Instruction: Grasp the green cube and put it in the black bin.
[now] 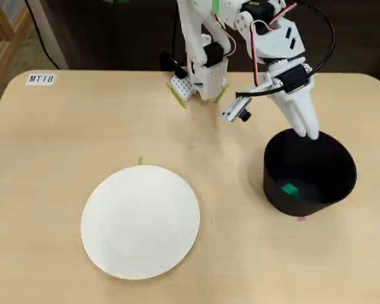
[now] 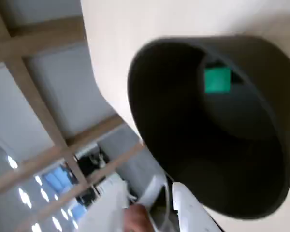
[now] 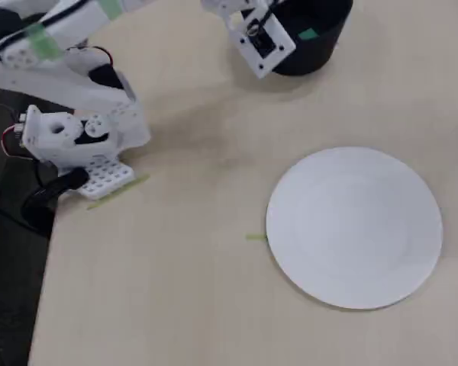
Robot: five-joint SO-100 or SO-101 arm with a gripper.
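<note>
The green cube point(image 1: 289, 189) lies on the floor of the black bin point(image 1: 342, 185), apart from the gripper. It also shows in the wrist view point(image 2: 217, 79) and in the other fixed view point(image 3: 308, 33). The bin point(image 2: 183, 145) stands upright at the table's right side in a fixed view, and at the top edge in the other point(image 3: 320, 47). My gripper point(image 1: 308, 132) hangs over the bin's far rim, fingers pointing down, apart and empty. In the wrist view its fingers point(image 2: 157, 193) enter from the bottom edge with a wide gap between them.
A large white plate point(image 1: 140, 221) lies on the table in front of the arm; it also shows in the other fixed view point(image 3: 355, 227). The arm's base point(image 1: 199, 76) sits at the table's back edge. A small green tape mark point(image 1: 140, 160) lies by the plate.
</note>
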